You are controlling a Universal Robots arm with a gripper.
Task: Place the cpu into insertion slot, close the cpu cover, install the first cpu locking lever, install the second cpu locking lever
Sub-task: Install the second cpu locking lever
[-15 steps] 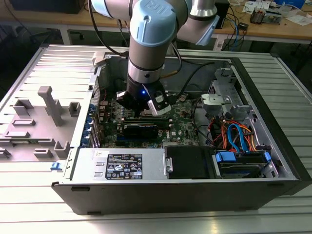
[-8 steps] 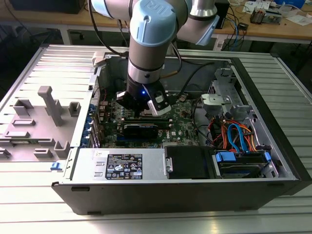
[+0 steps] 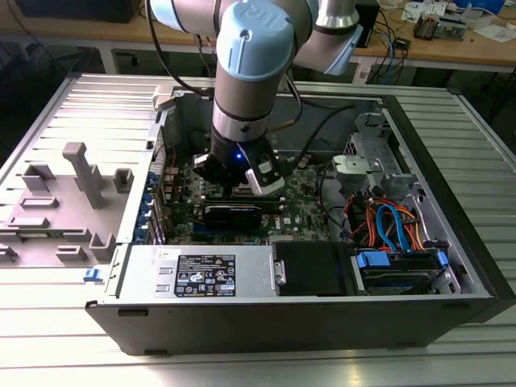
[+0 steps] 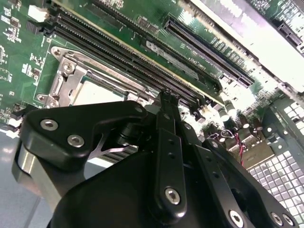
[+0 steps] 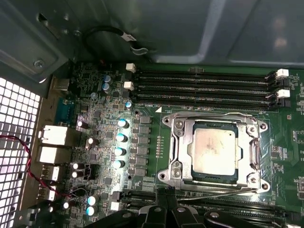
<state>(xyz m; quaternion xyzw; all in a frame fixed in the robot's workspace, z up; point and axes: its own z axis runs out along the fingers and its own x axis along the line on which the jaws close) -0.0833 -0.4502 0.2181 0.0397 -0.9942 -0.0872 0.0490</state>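
open PC case (image 3: 451,242) on table, motherboard (image 5: 109,142) largely hidden under arm in exterior view | gripper (image 5: 164,192) low beside socket, shut | cpu cover (image 5: 183,142) down over cpu (image 5: 214,150), seated in slot | levers hard to make out

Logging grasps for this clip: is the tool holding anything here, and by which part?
It cannot be told. The tool sits low at the edge of the cpu cover, which lies closed over the cpu, but any contact is hidden.
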